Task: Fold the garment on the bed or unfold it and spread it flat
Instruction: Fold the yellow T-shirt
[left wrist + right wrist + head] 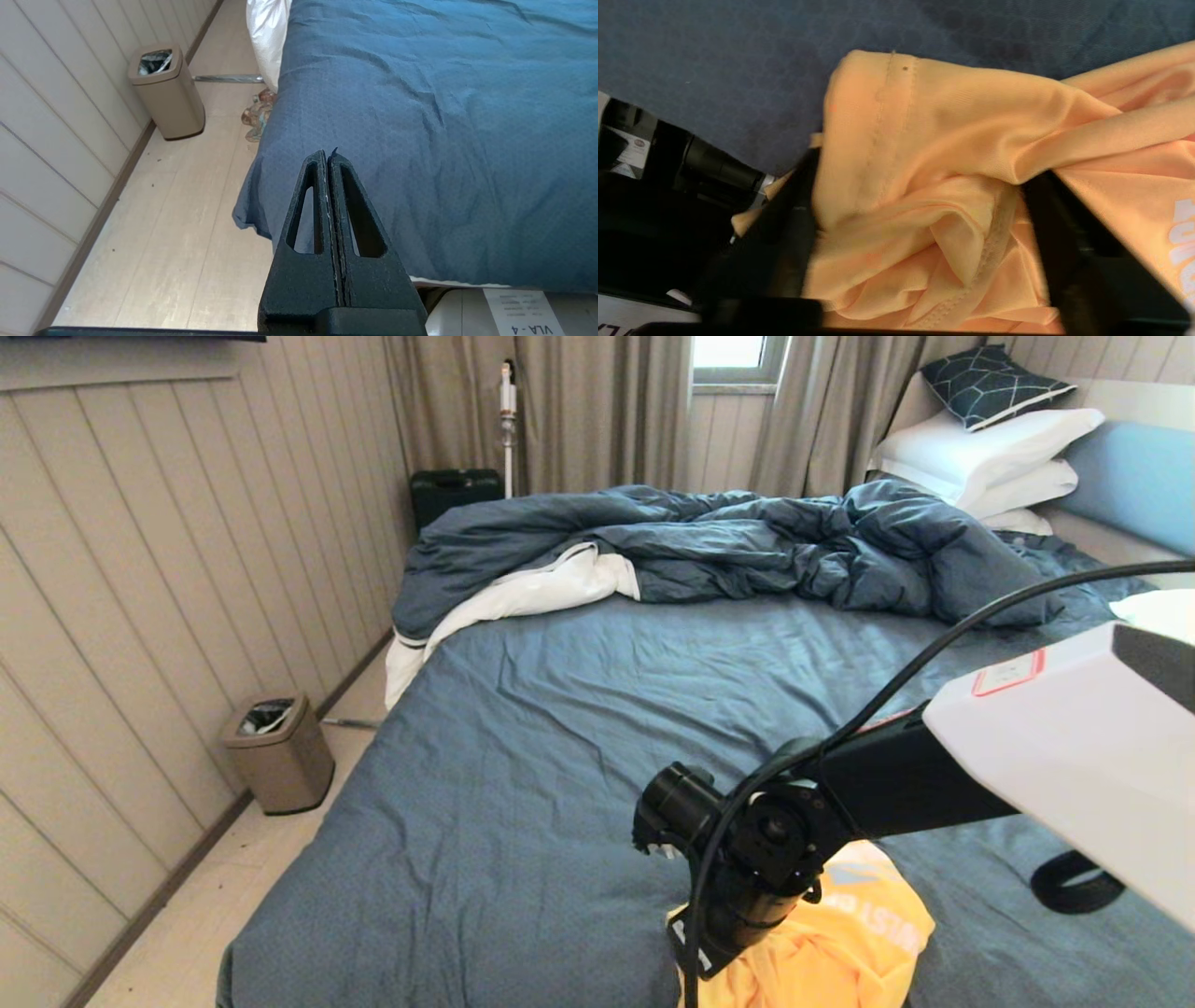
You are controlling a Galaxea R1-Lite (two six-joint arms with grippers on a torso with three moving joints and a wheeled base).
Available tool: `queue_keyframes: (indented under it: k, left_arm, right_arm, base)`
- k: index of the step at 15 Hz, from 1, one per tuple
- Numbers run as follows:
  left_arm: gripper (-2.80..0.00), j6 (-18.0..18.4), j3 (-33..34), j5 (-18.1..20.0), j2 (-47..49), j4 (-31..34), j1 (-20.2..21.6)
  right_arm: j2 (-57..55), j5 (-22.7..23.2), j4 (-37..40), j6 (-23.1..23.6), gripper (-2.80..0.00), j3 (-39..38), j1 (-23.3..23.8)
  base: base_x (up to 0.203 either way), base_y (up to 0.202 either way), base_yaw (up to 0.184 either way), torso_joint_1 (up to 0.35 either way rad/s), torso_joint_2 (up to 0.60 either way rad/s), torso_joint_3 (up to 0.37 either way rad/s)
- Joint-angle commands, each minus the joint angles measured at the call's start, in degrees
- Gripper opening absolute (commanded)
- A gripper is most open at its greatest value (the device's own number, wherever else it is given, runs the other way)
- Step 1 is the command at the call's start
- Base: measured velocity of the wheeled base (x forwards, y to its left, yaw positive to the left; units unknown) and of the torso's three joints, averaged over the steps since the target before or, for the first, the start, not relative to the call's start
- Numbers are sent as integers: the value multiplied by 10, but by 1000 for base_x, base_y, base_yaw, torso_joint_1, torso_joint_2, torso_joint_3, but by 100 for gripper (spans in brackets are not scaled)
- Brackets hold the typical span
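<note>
Near the bed's [523, 728] front edge, the right gripper [920, 233] is straddling, fingers spread, a bunched hem of the thin, soft, light yellow-orange T-shirt [840, 933], likely drooping and slipping unless pinched along that stitched seam.

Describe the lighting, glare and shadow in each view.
Head view: the window glares white, the bed is evenly daylit. Left wrist view: soft daylight on the floor, no hard shadows. Right wrist view: the right gripper shows its fingers as dark shapes flanking the bright garment; a shadow darkens the bed beyond it.
</note>
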State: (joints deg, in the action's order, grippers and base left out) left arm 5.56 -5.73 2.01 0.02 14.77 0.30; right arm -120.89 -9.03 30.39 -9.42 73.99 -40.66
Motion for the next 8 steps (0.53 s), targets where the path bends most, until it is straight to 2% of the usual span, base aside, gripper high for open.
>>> queue_keyframes:
  k: [1, 8]
  left_arm:
    - [-280, 1, -1, 1, 1, 1, 0]
    - [-280, 1, -1, 1, 1, 1, 0]
  right_arm:
    - [-2, 0, 2, -1, -280, -2, 1]
    - [1, 1, 2, -2, -280, 8, 2]
  base:
    - [0, 0, 0, 0, 0, 0]
    - [0, 0, 0, 0, 0, 0]
